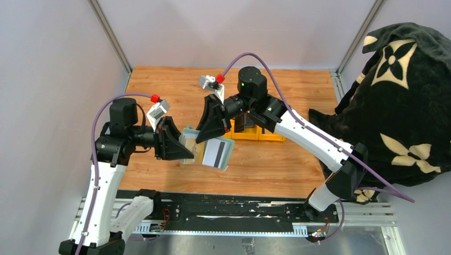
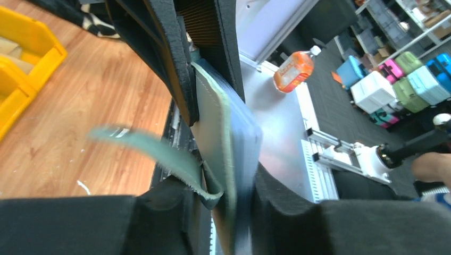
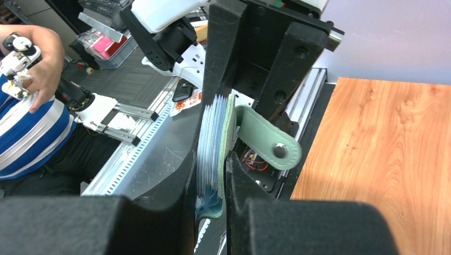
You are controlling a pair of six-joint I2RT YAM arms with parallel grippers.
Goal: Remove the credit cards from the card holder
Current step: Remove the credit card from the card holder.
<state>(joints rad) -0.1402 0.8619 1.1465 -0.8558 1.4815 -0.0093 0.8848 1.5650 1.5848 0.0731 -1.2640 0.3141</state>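
- The left gripper [image 2: 226, 197] was pinched narrow on one side of the card holder [image 2: 210, 122]. Its pads pressed on both flat faces.
- The right gripper [image 3: 211, 171] was pinched narrow on another side. It squeezed the credit cards [image 3: 208, 133] inside the holder too.
- The holder hung in the air between the two grippers, over about the middle of the table [image 1: 276, 164]. Nothing sat under it to hold it up.
- I think no card was out yet. One silver-grey card [image 1: 215, 153] showed in a fanned-out pocket, but it sat inside the holder.
- First worry: the grippers squeezed the holder flat, so the cards were shut tight in their pockets. A pull like that would drag the whole holder along, not a card.
- Second worry: if one gripper let go to grab a card, the holder could swing down or twist in the other one. Only a thin bit of it was pinched.
- Third worry: a card that slipped loose here could fall flat onto the table. It would be hard to pick up there.
- Fourth worry: the strap [image 3: 266, 142] hung loose and could get caught between the pads.
- Pulling hard both ways could also bend the cards or rip a pocket.
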